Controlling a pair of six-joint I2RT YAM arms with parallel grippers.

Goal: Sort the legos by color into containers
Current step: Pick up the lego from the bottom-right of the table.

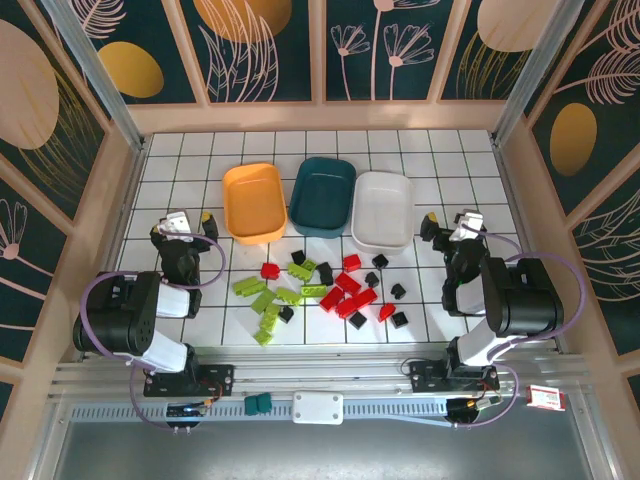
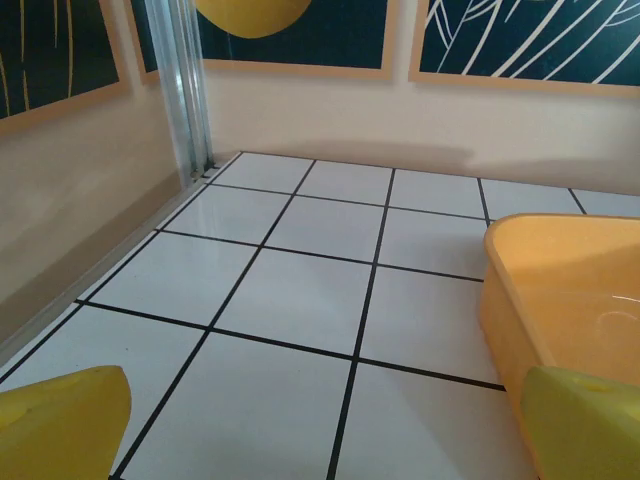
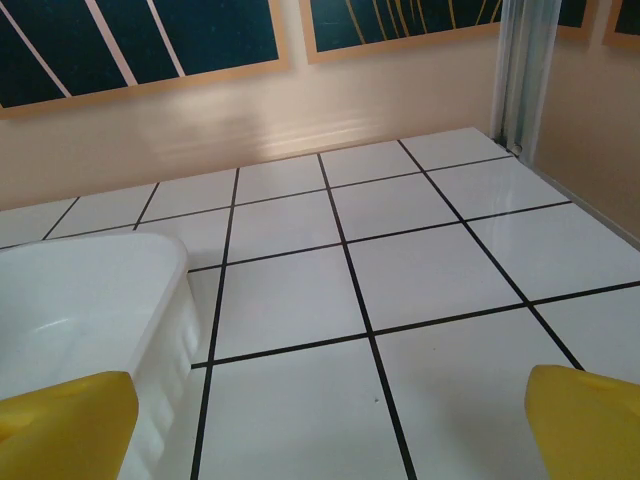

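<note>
A: What do we see inside the three containers?

B: Only bare bottoms. The orange rounded plastic tub (image 1: 253, 203), the dark teal rounded plastic tub (image 1: 324, 195) and the white rounded plastic tub (image 1: 382, 208) stand in one row, very close side by side, and each one is empty.

A: Then where are the small plastic legos (image 1: 347, 283)?

B: All of them lie loose on the white tiled table (image 1: 180, 170), between the two grippers and nearer to the arm bases than the tubs. The lime green bricks (image 1: 270, 297) are on the side of the left gripper (image 1: 186, 220). The red bricks (image 1: 360, 300) are in the middle. The black bricks (image 1: 398, 291) are scattered among them, more toward the right gripper (image 1: 452, 222).

A: And how do the grippers stand?

B: Both are spread wide and carry nothing. In the left wrist view we see the yellow fingertips (image 2: 60, 425) at the two lower corners, with bare tiles between them, and the wall of the orange tub is just beside the right finger. In the right wrist view the white tub is just beside the left finger, and again there are bare tiles between the tips.

A: Do the fingers touch the tubs?

B: From above we see a small gap on each side.
</note>
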